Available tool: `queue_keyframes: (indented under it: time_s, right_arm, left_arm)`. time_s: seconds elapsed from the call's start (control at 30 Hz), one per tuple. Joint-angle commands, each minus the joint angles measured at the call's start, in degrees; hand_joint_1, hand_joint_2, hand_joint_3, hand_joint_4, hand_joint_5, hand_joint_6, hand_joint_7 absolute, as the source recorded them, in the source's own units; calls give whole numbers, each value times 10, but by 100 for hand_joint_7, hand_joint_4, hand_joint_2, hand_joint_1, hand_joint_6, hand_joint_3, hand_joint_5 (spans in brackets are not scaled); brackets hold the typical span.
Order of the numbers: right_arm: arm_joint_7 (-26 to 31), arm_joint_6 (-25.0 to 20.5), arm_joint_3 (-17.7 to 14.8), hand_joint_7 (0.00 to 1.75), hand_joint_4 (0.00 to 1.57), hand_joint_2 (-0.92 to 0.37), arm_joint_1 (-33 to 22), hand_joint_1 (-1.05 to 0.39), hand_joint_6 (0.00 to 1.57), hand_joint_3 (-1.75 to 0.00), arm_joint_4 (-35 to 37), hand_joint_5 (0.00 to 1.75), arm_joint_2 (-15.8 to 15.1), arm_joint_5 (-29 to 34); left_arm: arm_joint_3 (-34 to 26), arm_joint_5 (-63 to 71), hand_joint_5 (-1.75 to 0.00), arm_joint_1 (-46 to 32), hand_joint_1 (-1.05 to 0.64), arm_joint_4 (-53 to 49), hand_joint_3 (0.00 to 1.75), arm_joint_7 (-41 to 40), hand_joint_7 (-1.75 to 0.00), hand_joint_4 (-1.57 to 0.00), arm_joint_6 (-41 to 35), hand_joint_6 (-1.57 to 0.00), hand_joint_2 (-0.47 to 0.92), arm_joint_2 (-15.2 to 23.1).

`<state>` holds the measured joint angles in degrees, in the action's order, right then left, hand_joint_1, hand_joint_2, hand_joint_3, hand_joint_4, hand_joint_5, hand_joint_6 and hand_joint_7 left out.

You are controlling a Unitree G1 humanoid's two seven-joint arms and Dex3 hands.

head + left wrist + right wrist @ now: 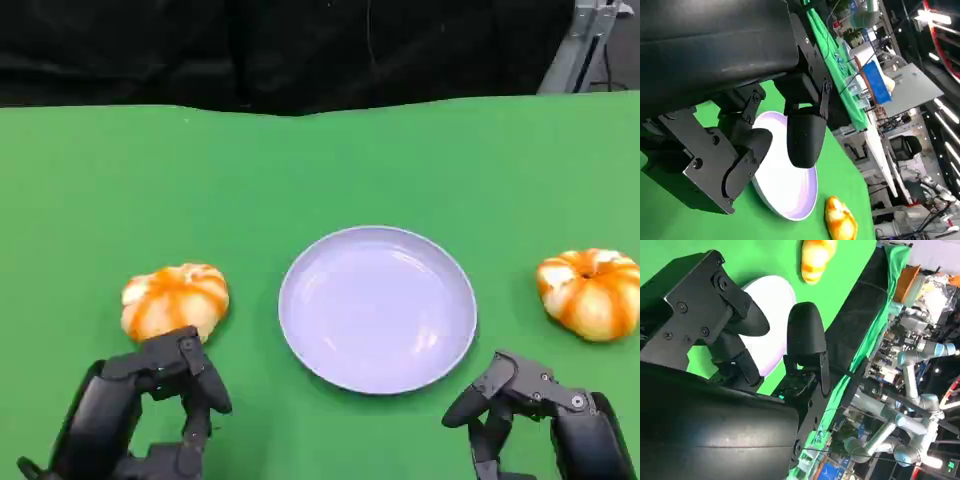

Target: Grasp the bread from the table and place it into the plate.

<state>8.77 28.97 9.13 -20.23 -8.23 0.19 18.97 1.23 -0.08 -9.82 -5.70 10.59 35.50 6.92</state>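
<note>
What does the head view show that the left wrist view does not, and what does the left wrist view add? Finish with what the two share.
Head view alone: both breads at once, the left bread beyond the left robot hand, and the right robot hand near the table's front edge.
Left wrist view alone: a cluttered workshop beyond the table, with a blue object on a bench.
Shared: the green table, the empty lilac plate and the right bread.
</note>
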Motion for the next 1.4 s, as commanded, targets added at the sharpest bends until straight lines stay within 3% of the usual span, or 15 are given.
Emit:
queue_keyframes:
  time_s: [0.03, 0.43, 0.53, 0.6, 0.63, 0.73, 0.77, 0.8, 0.83, 0.87, 0.97, 1.17, 1.4]
  right_arm:
    - [2, 6, -7, 133, 91, -29, 2, 9, 84, -140, 4, 171, -7, -8]
    - [2, 12, -9, 133, 90, -29, 2, 8, 83, -139, 9, 171, -8, -9]
    - [3, 12, -8, 133, 90, -29, 3, 9, 83, -140, 11, 171, -8, -7]
    - [5, 13, -8, 133, 90, -28, 3, 9, 84, -141, 11, 171, -7, -3]
    - [6, 14, -8, 133, 91, -27, 3, 9, 84, -143, 12, 171, -7, -2]
    - [7, 17, -7, 132, 91, -26, 3, 9, 84, -144, 14, 170, -6, -2]
    - [7, 18, -7, 132, 91, -26, 2, 9, 84, -144, 14, 170, -6, -3]
    - [7, 19, -6, 132, 91, -26, 2, 9, 84, -144, 15, 170, -5, -4]
    - [7, 19, -6, 132, 91, -27, 2, 9, 84, -144, 15, 171, -5, -5]
    - [6, 18, -5, 132, 90, -27, 2, 9, 84, -144, 15, 171, -4, -4]
    - [6, 15, -3, 133, 90, -28, 3, 9, 83, -143, 15, 171, -3, -4]
    - [6, 12, -3, 133, 89, -29, 8, 8, 83, -140, 17, 172, -4, -2]
    - [5, 14, -4, 133, 89, -29, 10, 8, 83, -140, 19, 171, -6, -5]
  left_arm:
    - [-4, 1, -174, 2, 10, -9, 153, -1, -151, -86, 8, -83, 27, 5]
    - [-4, 3, -173, 4, 6, -16, 152, -2, -150, -84, 13, -83, 27, 5]
    - [-9, 26, -164, 6, 5, -19, 147, -15, -142, -81, 17, -82, 29, 8]
    - [-12, 43, -150, 7, 6, -19, 139, -25, -127, -79, 15, -82, 33, 10]
    - [-14, 49, -135, 7, 5, -18, 124, -28, -111, -76, 13, -81, 39, 10]
    - [-19, 93, -124, 15, 4, -11, 113, -47, -98, -75, 1, -82, 45, 21]
    - [-23, 123, -103, 20, -8, -6, 67, -58, -71, -71, -5, -76, 62, 29]
    - [-25, 145, -93, 24, -13, -2, 39, -67, -52, -71, -10, -80, 75, 35]
    - [-26, 157, -86, 25, -15, -1, 19, -74, -37, -71, -13, -83, 84, 37]
    - [-25, 197, -81, 30, -20, 20, 12, -76, -30, -68, -43, -80, 87, 51]
    - [-21, 277, -62, 38, -39, 69, 3, -69, -9, -47, -114, -62, 91, 83]
    - [4, 394, -46, 71, -52, 125, 0, -53, 0, -21, -218, -44, 89, 130]
    - [51, 488, -44, 126, -59, 116, 0, -62, 0, -13, -278, -34, 87, 159]
